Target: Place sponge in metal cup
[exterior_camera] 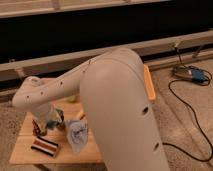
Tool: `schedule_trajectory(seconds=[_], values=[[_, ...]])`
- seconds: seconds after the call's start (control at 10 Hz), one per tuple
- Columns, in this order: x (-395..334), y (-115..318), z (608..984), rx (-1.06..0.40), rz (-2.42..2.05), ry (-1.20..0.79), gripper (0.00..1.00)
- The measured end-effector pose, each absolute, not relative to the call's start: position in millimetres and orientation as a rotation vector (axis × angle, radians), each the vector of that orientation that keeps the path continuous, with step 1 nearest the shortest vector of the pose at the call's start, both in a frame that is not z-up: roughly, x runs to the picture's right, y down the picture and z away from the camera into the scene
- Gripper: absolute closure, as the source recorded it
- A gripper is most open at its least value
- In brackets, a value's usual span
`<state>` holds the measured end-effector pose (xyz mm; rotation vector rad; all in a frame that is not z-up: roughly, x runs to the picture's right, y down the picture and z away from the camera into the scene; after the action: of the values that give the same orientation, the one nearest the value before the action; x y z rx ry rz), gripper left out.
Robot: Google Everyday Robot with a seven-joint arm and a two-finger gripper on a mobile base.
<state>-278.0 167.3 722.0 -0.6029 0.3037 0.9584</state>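
My gripper hangs at the end of the big white arm, low over the left part of the small wooden table. A dark, cup-like thing, which may be the metal cup, stands right beside the gripper and is partly hidden by it. A pale green object, perhaps the sponge, lies at the table's back, just under the arm. A yellowish piece shows next to the arm.
A brown lumpy item stands at the table's left. A striped flat packet lies at the front left. A crumpled blue-white bag lies mid-table. A black cable and blue device are on the floor at right.
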Motion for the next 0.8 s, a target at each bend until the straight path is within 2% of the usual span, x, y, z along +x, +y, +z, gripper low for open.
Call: schedule_trajectory(seconds=[0.4,0.8], values=[[-266.4,151.4,730.7,-0.563,0.981,0.314,0.29],[-254.3,131.0,722.7,-0.589,0.993,0.298,0.29]])
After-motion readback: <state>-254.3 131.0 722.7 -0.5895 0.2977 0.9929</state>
